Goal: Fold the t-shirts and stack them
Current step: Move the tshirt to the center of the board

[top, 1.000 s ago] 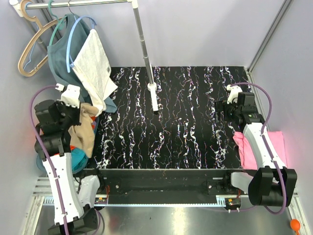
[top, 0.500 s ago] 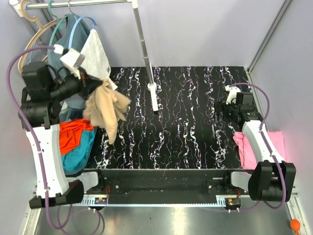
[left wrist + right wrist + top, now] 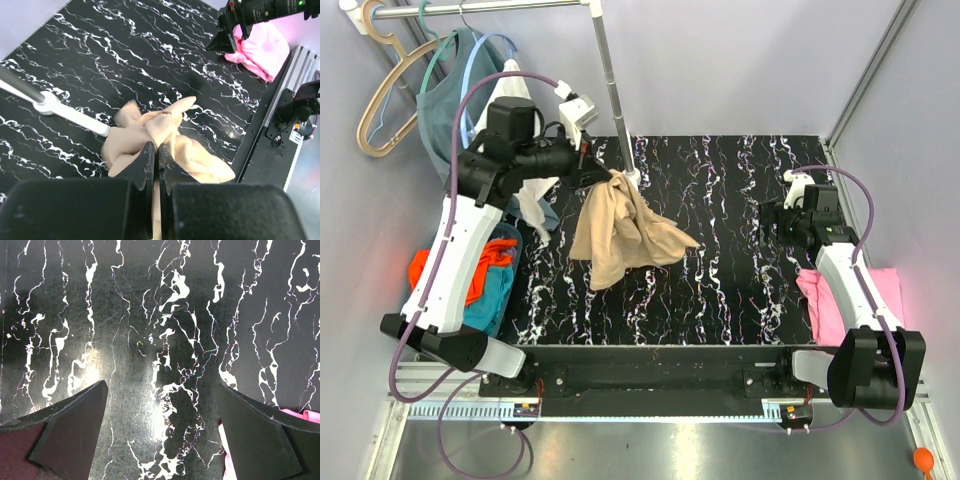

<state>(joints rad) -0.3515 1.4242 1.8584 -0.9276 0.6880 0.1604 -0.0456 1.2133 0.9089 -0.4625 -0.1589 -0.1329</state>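
Note:
My left gripper [image 3: 603,178] is shut on the tan t-shirt [image 3: 623,235] and holds it bunched above the black marbled table [image 3: 720,280], left of centre. In the left wrist view the shut fingers [image 3: 145,165] pinch the tan cloth [image 3: 192,150]. The pink t-shirt [image 3: 880,300] lies folded at the right edge, partly under my right arm; it also shows in the left wrist view [image 3: 260,47]. My right gripper [image 3: 770,222] is open and empty over the table's right side, its fingers [image 3: 65,425] wide apart. The orange t-shirt [image 3: 480,265] and the teal t-shirt [image 3: 495,295] lie heaped at the left.
A clothes rail [image 3: 470,8] stands at the back left with hangers, a teal garment [image 3: 450,95] and a white garment [image 3: 530,190]. Its metal post [image 3: 612,85] comes down to a white foot [image 3: 635,200] on the table, right behind the tan shirt.
My left arm has swung up and to the right, carrying the tan shirt from the heap at the left out over the table. The right arm has barely moved.

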